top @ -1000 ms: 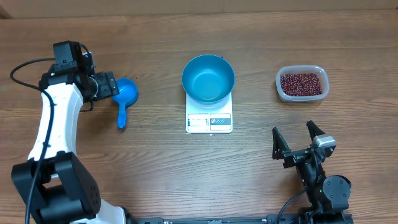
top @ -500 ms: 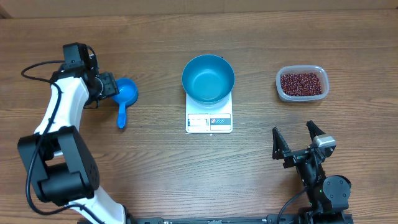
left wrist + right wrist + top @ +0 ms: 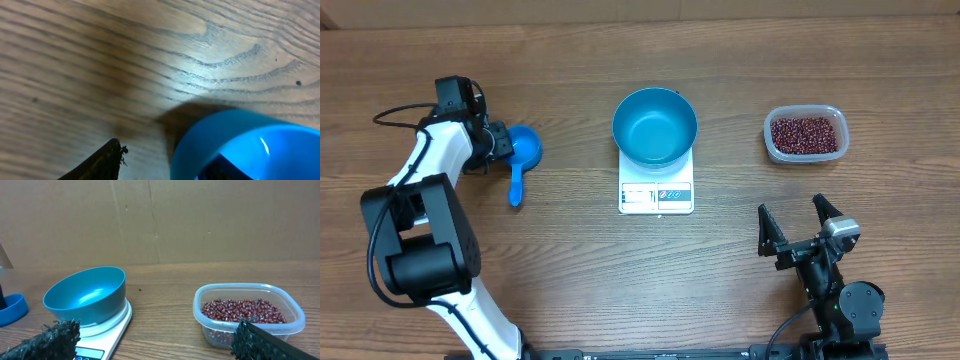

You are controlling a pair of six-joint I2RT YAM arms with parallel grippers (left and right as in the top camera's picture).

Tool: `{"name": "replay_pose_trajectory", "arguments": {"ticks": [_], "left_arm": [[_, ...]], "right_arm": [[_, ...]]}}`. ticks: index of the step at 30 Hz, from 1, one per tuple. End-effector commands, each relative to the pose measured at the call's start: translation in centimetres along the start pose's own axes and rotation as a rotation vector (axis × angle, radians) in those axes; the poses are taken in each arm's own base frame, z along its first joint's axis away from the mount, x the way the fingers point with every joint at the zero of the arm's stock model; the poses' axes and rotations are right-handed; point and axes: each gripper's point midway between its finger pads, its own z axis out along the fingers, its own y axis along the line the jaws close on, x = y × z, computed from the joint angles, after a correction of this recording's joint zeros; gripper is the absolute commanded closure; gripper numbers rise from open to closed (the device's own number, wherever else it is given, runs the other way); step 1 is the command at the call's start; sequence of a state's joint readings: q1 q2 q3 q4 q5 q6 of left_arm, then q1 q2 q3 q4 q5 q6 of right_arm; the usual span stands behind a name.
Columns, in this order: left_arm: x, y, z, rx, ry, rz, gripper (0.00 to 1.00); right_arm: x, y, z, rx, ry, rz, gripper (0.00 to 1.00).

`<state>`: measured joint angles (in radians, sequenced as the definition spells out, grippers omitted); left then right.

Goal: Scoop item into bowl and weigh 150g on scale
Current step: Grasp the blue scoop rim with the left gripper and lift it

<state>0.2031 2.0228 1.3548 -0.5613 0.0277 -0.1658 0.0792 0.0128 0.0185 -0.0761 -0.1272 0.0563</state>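
The blue bowl [image 3: 655, 125] stands empty on the white scale [image 3: 656, 195] at the table's middle. Dark red beans [image 3: 805, 134] fill a clear tub [image 3: 298, 317] at the right. A small blue scoop [image 3: 524, 150] lies at the left, handle toward the front. My left gripper [image 3: 500, 140] is at the scoop's cup and is open. In the left wrist view one finger [image 3: 102, 162] is outside the cup wall [image 3: 200, 140] with a gap, and the other is inside. My right gripper [image 3: 792, 210] rests open near the front edge, its fingertips [image 3: 60, 335] holding nothing.
A cardboard wall [image 3: 160, 220] stands behind the table's far edge. Bare wood [image 3: 570, 270] lies in front of the scale and between the scale and the tub. The left arm's cable [image 3: 400, 115] loops over the table at far left.
The left arm has swung in toward the scoop's cup and its jaws have narrowed around the cup wall. Scoop, bowl, tub and right arm have not moved.
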Motion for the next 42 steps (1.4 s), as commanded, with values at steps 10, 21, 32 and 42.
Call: {"name": "replay_pose_trajectory", "arguments": {"ticks": [10,21,32,42], "left_arm": [[-0.7,-2.2,0.3,0.039,-0.022,0.047,0.96],[-2.0,-2.3,-3.2,0.036,-0.042,-0.094,0.96],[-2.2,-3.4,-14.3,0.125,-0.122,-0.518,0.96],[5.0,-10.7,-15.8,0.148,0.114,-0.671,0.96]], "right_arm": [[0.2,0.1,0.0,-0.008,-0.002,0.006,0.00],[0.2,0.1,0.0,-0.008,-0.002,0.006,0.00],[0.2,0.1,0.0,-0.008,-0.002,0.006,0.00],[0.2,0.1,0.0,-0.008,-0.002,0.006,0.00]]}}
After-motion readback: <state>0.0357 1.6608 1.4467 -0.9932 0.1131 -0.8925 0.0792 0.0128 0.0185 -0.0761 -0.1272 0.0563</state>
